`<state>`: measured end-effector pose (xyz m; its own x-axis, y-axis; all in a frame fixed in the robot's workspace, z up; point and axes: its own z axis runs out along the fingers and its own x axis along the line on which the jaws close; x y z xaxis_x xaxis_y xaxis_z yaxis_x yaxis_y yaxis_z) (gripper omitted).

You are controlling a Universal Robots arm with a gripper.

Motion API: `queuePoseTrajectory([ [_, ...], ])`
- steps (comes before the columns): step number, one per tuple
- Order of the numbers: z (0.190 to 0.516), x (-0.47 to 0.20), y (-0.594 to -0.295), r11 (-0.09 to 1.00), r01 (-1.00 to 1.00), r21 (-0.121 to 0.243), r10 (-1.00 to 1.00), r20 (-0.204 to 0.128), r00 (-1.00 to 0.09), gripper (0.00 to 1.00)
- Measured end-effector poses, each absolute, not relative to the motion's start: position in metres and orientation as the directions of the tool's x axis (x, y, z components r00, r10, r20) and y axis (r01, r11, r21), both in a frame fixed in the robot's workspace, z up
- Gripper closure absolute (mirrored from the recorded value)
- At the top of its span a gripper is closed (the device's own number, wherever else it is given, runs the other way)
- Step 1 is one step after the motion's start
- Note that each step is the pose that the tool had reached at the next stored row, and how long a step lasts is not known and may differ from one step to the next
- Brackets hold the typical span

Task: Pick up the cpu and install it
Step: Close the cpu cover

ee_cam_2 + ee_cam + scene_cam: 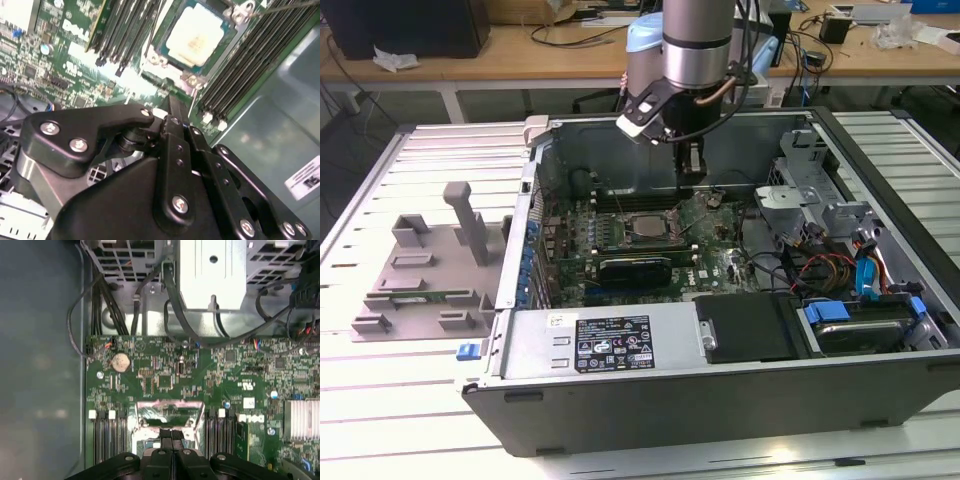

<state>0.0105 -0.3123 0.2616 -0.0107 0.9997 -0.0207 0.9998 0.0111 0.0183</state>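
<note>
The cpu (pixel 638 226) is a small square chip with a pale metal top, lying flat in the motherboard socket inside the open computer case (pixel 650 400). The second wrist view shows the cpu (pixel 196 37) framed by the socket's metal bracket. My gripper (pixel 692 180) hangs above the board, a little toward the exterior view's right of the socket and apart from the chip. Its two thin black fingers are pressed together with nothing between them, as both wrist views show, gripper (pixel 172 101) and gripper (pixel 172 432). The socket frame (pixel 167 412) lies just beyond the fingertips.
Grey plastic fixture blocks (pixel 420 270) stand on the table at the exterior view's left. Memory slots (pixel 250 65) flank the socket. A power supply (pixel 620 340), a drive cage (pixel 800 190) and loose cables (pixel 830 270) crowd the case. A finned heatsink (pixel 302 420) sits on the board.
</note>
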Motion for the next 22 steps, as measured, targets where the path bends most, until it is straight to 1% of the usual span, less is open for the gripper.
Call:
queuePoseTrajectory([
  [13,0.261,0.054,-0.312,0.011,1.000,0.018,1.000,-0.021,-0.011,0.89],
  [20,0.244,0.054,-0.312,0.011,1.000,0.018,1.000,-0.021,-0.011,0.89],
  [22,0.243,0.054,-0.312,0.011,1.000,0.018,1.000,-0.021,-0.011,0.89],
])
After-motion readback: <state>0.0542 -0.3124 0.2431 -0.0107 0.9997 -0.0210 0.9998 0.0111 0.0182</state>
